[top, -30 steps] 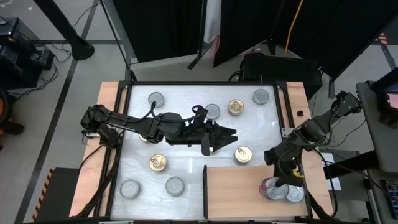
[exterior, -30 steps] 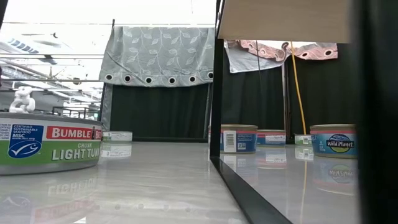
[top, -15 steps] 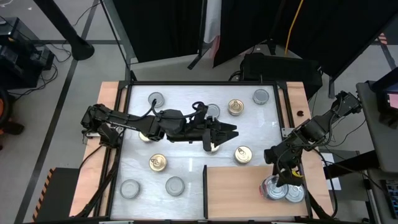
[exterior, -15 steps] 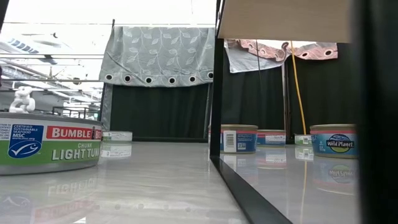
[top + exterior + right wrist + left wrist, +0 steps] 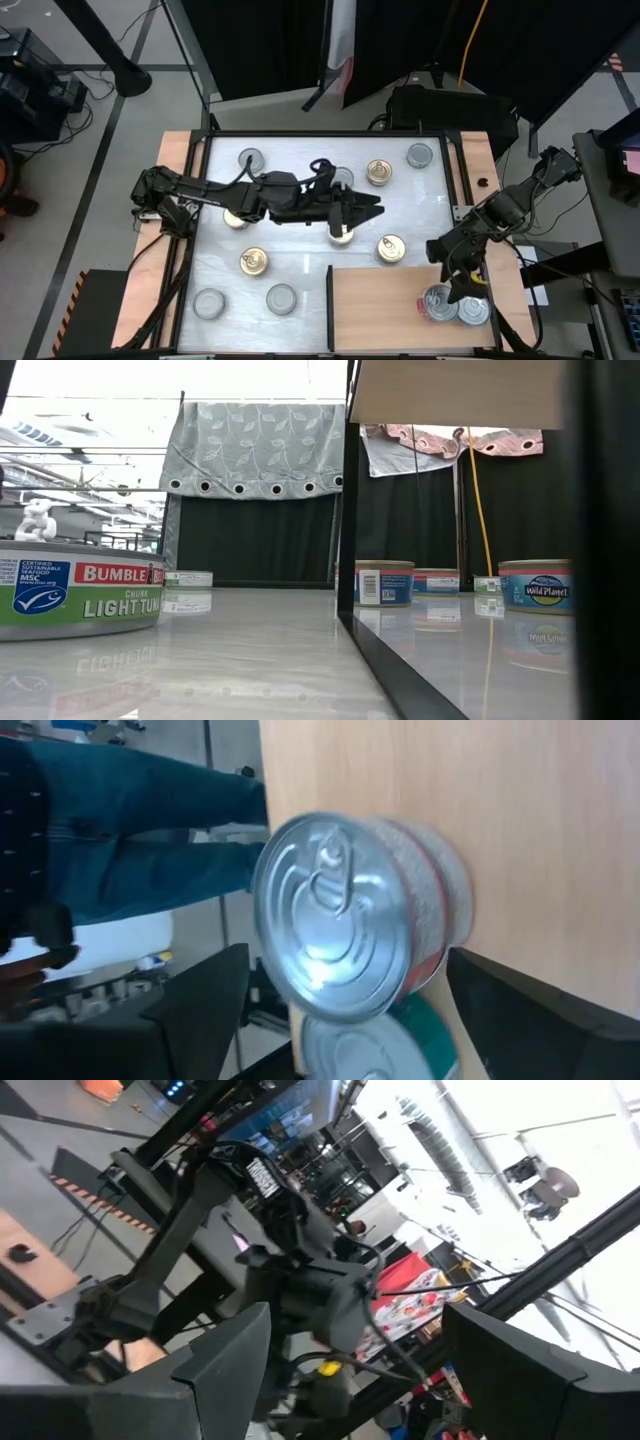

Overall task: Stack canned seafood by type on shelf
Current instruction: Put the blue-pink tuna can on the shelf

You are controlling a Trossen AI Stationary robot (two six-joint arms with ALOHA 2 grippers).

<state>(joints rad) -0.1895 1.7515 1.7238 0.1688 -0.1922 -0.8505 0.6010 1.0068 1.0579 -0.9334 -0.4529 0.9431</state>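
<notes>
On the light-brown shelf (image 5: pixel 385 305) stand two cans near its right end. One is a silver pull-ring can with a red label (image 5: pixel 350 910), the other a green-labelled can (image 5: pixel 375 1055) beside it. My right gripper (image 5: pixel 452 290) hangs over the red-labelled can, open. Its fingers (image 5: pixel 205 1010) are spread wide just above the can. My left gripper (image 5: pixel 375 208) reaches level over the middle of the table, open and empty. Several silver-top and gold-top cans, such as a gold one (image 5: pixel 390 247), stand loose on the white tabletop.
Loose cans stand at the far edge (image 5: pixel 420 154), mid-table (image 5: pixel 340 235) and near left (image 5: pixel 209 302). A black post (image 5: pixel 350 510) marks the shelf's edge in the low view. A person's legs (image 5: pixel 130 830) show beyond the table. Most of the shelf's left part is bare.
My right gripper has opened over the red-labelled can and let it go. The can now stands on the shelf with its silver top showing.
</notes>
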